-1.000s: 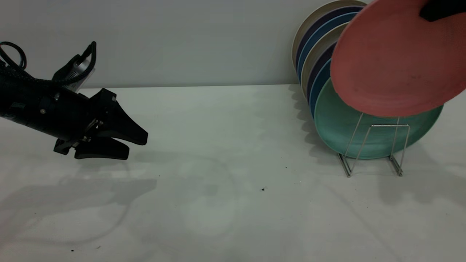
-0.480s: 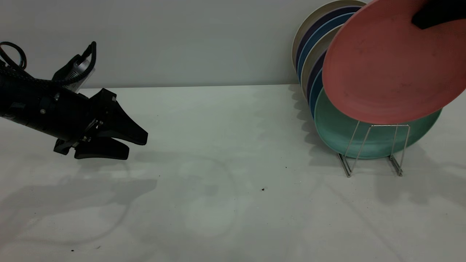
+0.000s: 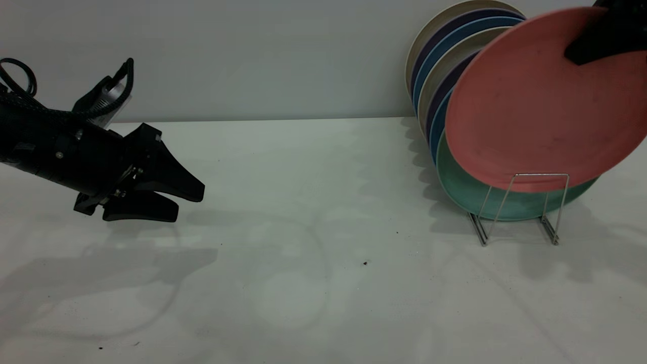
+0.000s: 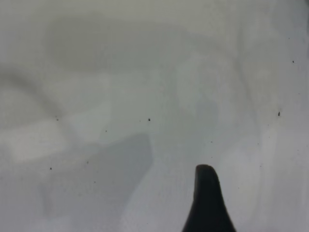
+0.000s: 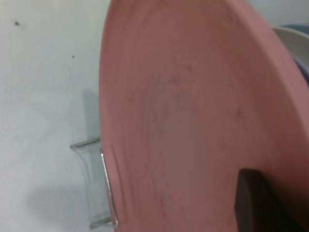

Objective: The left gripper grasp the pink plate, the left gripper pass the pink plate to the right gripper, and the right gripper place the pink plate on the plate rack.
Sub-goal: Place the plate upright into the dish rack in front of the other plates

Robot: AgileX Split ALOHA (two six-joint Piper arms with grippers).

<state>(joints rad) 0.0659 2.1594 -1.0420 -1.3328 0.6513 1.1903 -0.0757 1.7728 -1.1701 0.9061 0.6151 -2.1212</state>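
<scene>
The right tool (image 3: 601, 38) grips the pink plate (image 3: 536, 106) by its upper rim above the plate rack (image 3: 520, 207) near the surface's far right corner, needing lowering into the front slot, while the left tool (image 3: 169, 199) idles wide open.

The left end effector (image 3: 174, 199), a chunky black body with two tapered pointed jaws and looped black cables at its back, hangs at the exterior view's left edge, reaching in from that side and tilted slightly downward. Its jaws stand wide apart with nothing between them. In the left wrist view only one dark rounded jaw tip (image 4: 206, 203) shows. The right end effector (image 3: 604, 35), seen only in part as a dark tapered jaw, enters from the upper right corner, raised high and clamped on what it carries.
</scene>
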